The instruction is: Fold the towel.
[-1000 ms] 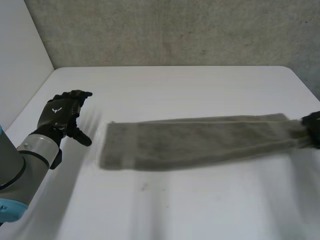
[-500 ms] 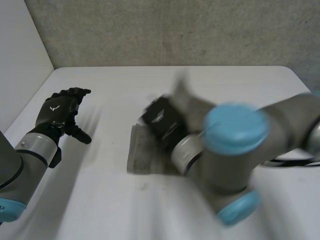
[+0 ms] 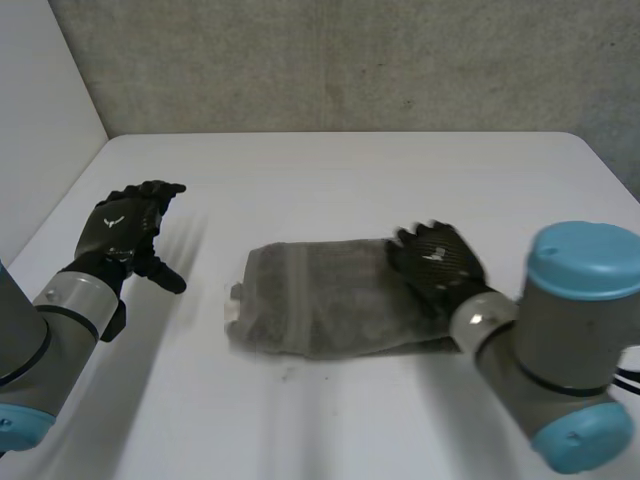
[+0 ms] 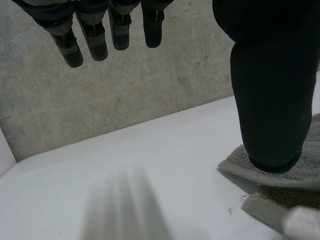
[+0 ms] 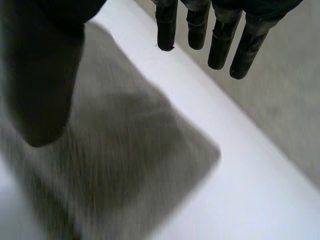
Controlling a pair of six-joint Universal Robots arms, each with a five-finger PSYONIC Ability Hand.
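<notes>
Towel: grey and folded double. It lies near the middle of the tabletop with its long side running across the head view. A small white tag sticks out at the end nearer the left hand.
Tabletop: white and smooth, with rounded far corners.
Room: a rough grey wall stands behind the tabletop. A plain white panel closes off the side by the left arm.
Right hand: it is palm down over the towel's end on the right arm's side. Its fingers are straight, apart and hold nothing.
Towel and right hand: in the right wrist view the towel spreads under the palm and thumb. The fingertips reach past its edge, over bare tabletop. It cannot be told whether the palm touches the cloth.
Left hand: it is over bare tabletop, well apart from the towel. Its fingers are straight and slightly spread, the thumb stands out, and nothing is held.
Towel and left hand: in the left wrist view the towel's layered end lies beyond the thumb, clear of the fingers.
</notes>
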